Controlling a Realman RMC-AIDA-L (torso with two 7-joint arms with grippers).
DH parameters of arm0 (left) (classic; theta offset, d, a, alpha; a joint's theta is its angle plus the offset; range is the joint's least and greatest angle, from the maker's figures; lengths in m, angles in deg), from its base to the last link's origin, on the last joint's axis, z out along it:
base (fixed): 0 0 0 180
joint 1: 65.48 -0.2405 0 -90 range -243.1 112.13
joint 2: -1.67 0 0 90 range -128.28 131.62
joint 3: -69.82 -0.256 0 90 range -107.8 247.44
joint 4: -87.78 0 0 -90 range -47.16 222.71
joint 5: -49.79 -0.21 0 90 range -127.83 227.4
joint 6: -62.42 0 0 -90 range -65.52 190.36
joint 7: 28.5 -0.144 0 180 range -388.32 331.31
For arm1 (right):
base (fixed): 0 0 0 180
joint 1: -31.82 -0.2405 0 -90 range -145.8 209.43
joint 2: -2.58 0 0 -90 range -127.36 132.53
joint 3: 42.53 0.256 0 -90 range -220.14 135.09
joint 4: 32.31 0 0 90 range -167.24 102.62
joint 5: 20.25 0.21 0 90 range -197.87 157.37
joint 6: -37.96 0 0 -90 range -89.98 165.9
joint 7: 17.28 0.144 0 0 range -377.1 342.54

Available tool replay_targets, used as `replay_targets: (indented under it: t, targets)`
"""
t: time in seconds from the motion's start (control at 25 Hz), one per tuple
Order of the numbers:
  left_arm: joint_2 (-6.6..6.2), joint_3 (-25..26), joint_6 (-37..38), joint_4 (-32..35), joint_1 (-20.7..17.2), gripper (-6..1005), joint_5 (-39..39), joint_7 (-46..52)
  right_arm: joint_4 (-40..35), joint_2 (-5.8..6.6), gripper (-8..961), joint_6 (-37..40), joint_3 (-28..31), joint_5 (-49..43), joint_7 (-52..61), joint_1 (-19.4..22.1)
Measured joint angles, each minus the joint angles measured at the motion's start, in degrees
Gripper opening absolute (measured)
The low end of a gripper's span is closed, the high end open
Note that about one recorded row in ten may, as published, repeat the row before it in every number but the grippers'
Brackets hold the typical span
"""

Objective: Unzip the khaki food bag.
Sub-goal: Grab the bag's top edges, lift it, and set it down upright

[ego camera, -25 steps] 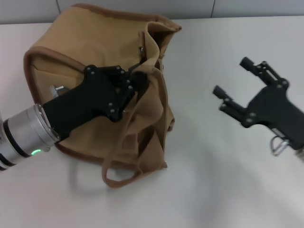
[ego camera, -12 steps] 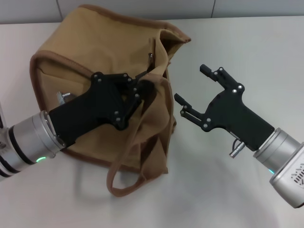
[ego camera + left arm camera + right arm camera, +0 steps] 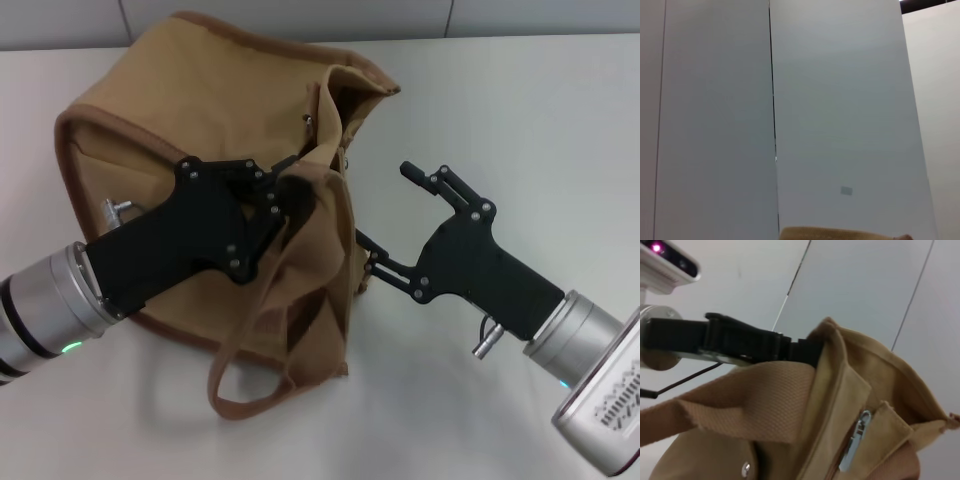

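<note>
The khaki food bag [image 3: 190, 110] lies on the white table, its opening turned toward the right. My left gripper [image 3: 295, 190] is shut on the fabric at the bag's top edge, beside the strap handle [image 3: 270, 320] that loops down in front. My right gripper [image 3: 383, 205] is open just right of the bag's opening, with its lower finger close to the bag's side. In the right wrist view the metal zipper pull [image 3: 856, 439] hangs near the bag's [image 3: 840, 390] corner, a silver snap [image 3: 745, 469] shows below, and the left gripper [image 3: 802, 350] clamps the edge.
White table [image 3: 520, 110] stretches to the right of and behind the bag. The left wrist view shows grey wall panels [image 3: 840, 100] and only a sliver of the bag [image 3: 840, 233].
My right gripper has come in from the right and now stands beside the bag's opening. The left gripper stays clamped and the bag has shifted slightly.
</note>
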Motion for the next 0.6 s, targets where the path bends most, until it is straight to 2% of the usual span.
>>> replay_targets:
  t: [0.44, 0.6]
  targets:
    - [0.01, -0.5, 0.9, 0.0, -0.1, 43, -0.1, -1.5, 2.0, 0.0, 790, 1.6, 1.0, 0.4, -2.4, 1.1]
    - [0.01, -0.3, 1.2, -0.4, -0.1, 43, 0.2, -1.4, 2.6, 0.0, 790, 1.6, 3.8, 0.5, -2.4, 1.1]
